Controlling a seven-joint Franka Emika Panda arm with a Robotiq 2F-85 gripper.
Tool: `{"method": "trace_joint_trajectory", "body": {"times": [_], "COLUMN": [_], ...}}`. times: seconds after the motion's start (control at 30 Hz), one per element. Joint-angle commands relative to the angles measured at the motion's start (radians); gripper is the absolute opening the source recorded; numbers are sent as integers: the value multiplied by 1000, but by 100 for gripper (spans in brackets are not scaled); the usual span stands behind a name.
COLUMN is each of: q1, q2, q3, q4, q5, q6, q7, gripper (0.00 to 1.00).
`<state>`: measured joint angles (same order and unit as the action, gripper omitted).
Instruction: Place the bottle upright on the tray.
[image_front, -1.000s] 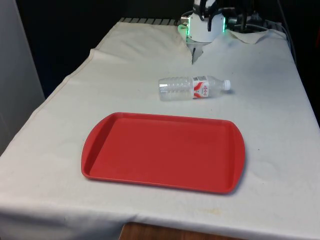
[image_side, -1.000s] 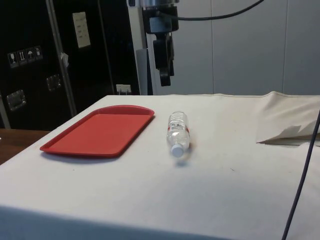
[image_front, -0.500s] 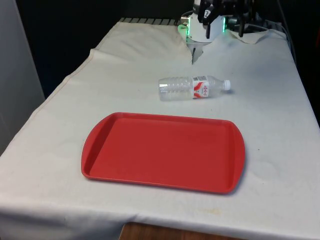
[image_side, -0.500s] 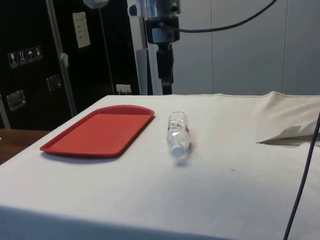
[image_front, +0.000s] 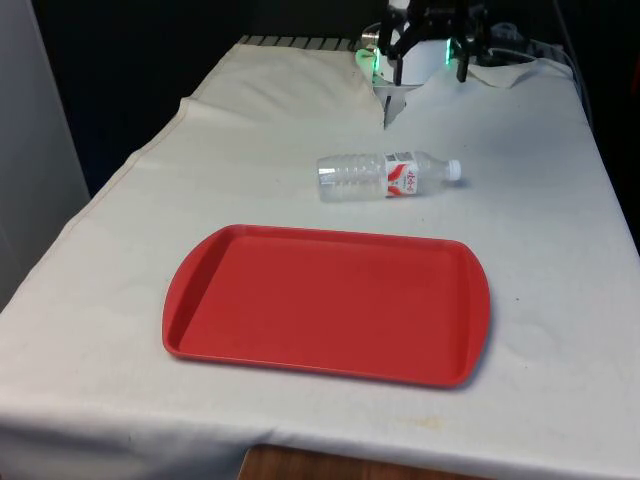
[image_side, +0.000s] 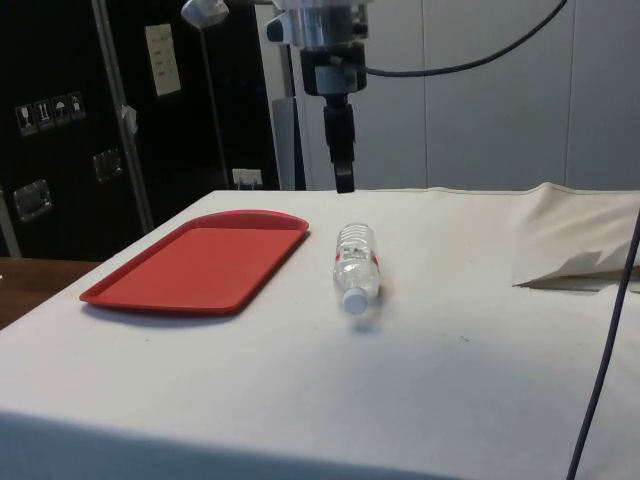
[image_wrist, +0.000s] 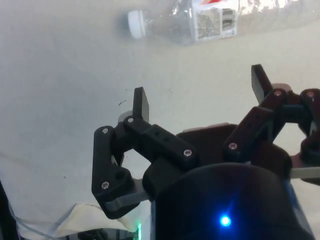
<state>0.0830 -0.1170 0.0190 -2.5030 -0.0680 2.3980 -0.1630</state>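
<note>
White cloth carries the bottle (image_front: 387, 176) on its side, below the spread-fingered end effector (image_wrist: 200, 95) hanging above.

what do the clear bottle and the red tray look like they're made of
Clear ribbed bottle with a white cap: likely thin transparent plastic; the cloth shows through its ridged wall. Red rectangular tray: probably moulded plastic, with a matte, even colour and a rounded raised rim.

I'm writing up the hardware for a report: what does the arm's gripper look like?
The gripper is black, with two slim flat-ended fingers carried on jointed black linkages fastened with small silver screws. It hangs from a silver-grey wrist section, seen in the side view, and a dark cable loops away from that wrist.
</note>
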Motion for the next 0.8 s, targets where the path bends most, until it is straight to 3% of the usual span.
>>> {"method": "trace_joint_trajectory", "body": {"times": [0.0,0.37,0.77], "q1": [-4,-2,-1], "q2": [1,8,11], "q3": [-4,-32,-34], "q4": [-7,-26,-32], "q5": [-12,-25,-26], "q6": [19,47,64], "q7": [-9,-88,-169], "gripper": [100,100,100]}}
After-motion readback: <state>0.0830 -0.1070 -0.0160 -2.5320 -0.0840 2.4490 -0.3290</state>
